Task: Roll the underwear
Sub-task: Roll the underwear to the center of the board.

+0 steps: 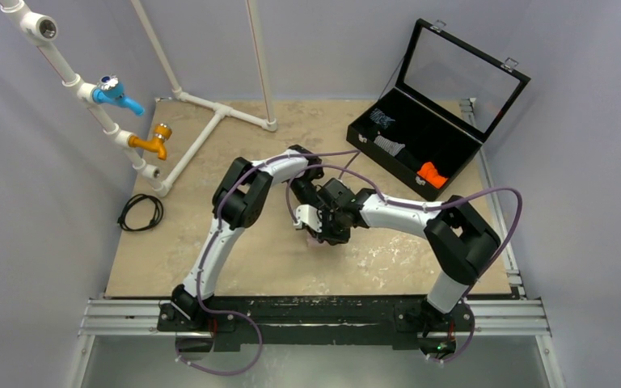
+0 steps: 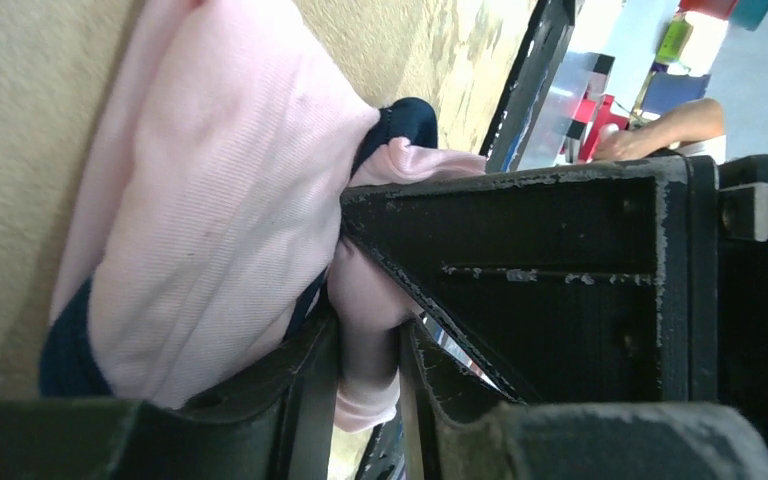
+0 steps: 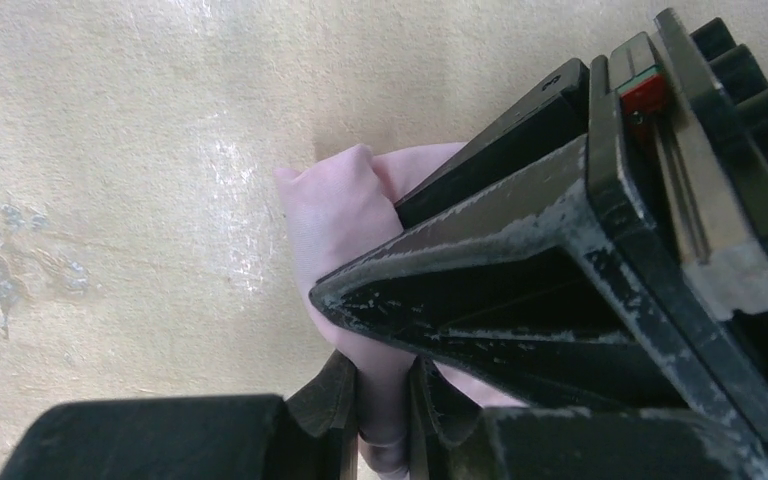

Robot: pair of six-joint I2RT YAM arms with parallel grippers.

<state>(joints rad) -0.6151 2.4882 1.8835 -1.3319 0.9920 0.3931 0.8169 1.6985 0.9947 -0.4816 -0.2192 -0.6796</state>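
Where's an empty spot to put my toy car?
Bare table: the near strip between the arm bases and the underwear, and the left side between the cable and the left arm. Crowded: the middle, where left hand and right hand pinch the underwear, and the back by the pipes and box.

Underwear (image 1: 313, 239) mostly hidden (top view)

Tan table (image 1: 331, 275) with underwear (image 2: 210, 200), case (image 1: 380, 159), cable (image 1: 141, 212)

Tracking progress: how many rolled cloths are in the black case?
3: dark patterned roll at the far end, grey-striped roll midway, orange roll nearest; more may be hidden.
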